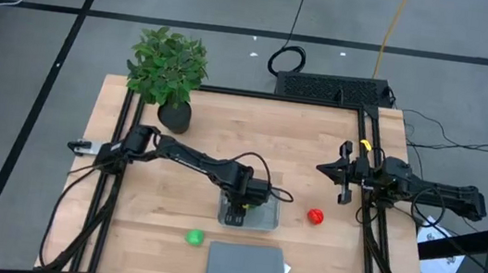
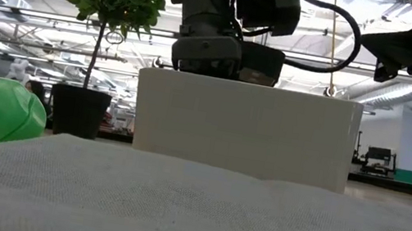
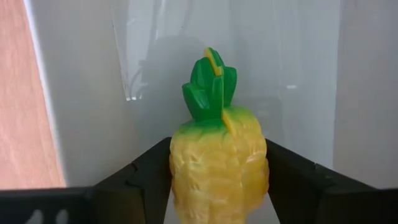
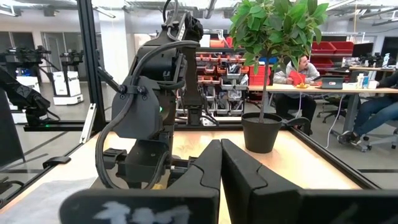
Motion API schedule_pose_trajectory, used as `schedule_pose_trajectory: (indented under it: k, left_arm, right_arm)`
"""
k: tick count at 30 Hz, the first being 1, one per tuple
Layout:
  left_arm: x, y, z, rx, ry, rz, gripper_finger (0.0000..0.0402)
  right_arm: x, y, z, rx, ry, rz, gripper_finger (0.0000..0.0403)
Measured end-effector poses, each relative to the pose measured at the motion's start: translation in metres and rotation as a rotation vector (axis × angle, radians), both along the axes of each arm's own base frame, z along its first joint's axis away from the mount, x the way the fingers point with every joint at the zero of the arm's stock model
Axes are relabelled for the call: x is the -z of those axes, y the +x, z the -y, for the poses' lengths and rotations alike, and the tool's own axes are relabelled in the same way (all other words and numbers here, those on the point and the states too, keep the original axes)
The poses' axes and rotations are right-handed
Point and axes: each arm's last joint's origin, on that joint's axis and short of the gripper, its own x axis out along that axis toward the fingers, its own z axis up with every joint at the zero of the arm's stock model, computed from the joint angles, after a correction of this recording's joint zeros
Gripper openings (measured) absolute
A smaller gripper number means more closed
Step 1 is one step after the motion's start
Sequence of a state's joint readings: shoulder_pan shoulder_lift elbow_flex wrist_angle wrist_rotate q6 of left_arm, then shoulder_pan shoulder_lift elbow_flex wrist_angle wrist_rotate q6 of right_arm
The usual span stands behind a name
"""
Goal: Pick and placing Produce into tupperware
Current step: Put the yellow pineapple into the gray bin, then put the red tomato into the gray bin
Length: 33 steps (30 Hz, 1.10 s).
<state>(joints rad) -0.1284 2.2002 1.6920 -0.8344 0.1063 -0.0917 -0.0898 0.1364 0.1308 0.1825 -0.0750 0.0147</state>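
1. Nearest the table's front edge lies the folded grey cloth [image 1: 247,266], with the round green piece [image 1: 194,237] just beside its left corner, resting on the wood.
2. Farther in, the tupperware [image 1: 264,217] sits at mid-table. The left gripper [image 1: 236,212] hangs over its left part, fingers [image 3: 140,177] clamped on the yellow piece [image 3: 219,158], one on each flank.
3. The key relation: in the left wrist view the yellow piece's long axis runs about level between the fingers, green tip pointing sideways along the pale tray floor. It is held inside the tray's outline; whether it touches the floor cannot be told. Parting the fingers would likely drop it onto its tip, so it should tip over onto its side.
4. To the tray's right, the round red piece [image 1: 315,216] rests on the wood, apart from the rim.
5. Farther right, the right gripper [image 1: 344,172] waits near the table edge, fingers [image 4: 205,168] closed together on nothing; it is the arm nearer the red piece.
6. At the far left corner stands the potted plant [image 1: 170,70].
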Motion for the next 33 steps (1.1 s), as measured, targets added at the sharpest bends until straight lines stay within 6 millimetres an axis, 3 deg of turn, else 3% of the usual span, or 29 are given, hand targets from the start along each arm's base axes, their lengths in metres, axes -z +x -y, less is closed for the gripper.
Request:
schedule_pose_trajectory:
  k: [8,20,33]
  left_arm:
    - [0.001,-0.001,0.001,0.004,-0.006,-0.010,0.0256]
    - [0.000,-0.002,0.000,0.006,0.016,-0.020,0.0260]
    - [-0.029,0.002,0.000,0.034,0.040,-0.013,0.0260]
  right_arm:
    - [0.000,0.000,0.000,0.000,0.000,0.000,0.0000]
    - [0.000,0.000,0.000,0.000,0.000,0.000,0.0000]
    - [0.000,0.000,0.000,0.000,0.000,0.001,0.0000]
